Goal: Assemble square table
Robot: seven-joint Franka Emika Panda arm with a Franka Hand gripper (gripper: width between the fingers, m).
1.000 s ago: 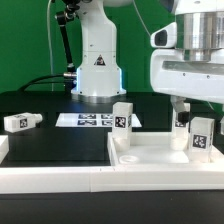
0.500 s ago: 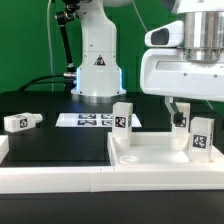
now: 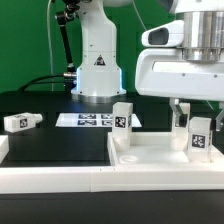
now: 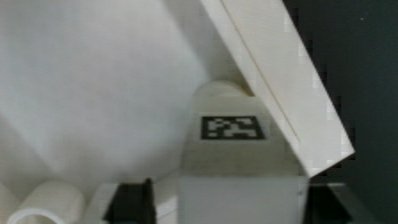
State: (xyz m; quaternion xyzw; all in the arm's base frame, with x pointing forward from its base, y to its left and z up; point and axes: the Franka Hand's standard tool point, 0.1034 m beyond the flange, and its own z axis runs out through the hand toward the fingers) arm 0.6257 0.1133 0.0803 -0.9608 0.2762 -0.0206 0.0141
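Here, the gripper (image 3: pixel 187 112) straddles a smooth white blocky tagged leg (image 3: pixel 200 137).

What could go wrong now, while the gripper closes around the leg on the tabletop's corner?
1. The gripper closes on the upright leg near the tabletop corner; an off-centre squeeze might tilt it.
2. In the wrist view the leg sits close beside the rail, so a finger could catch the rail.
3. A second leg stands nearby and could be knocked during lifting.

One tabletop (image 3: pixel 150 158), four legs (image 3: pixel 123 118) (image 3: pixel 201 136) (image 3: pixel 20 122), and one marker board (image 3: pixel 92 120).
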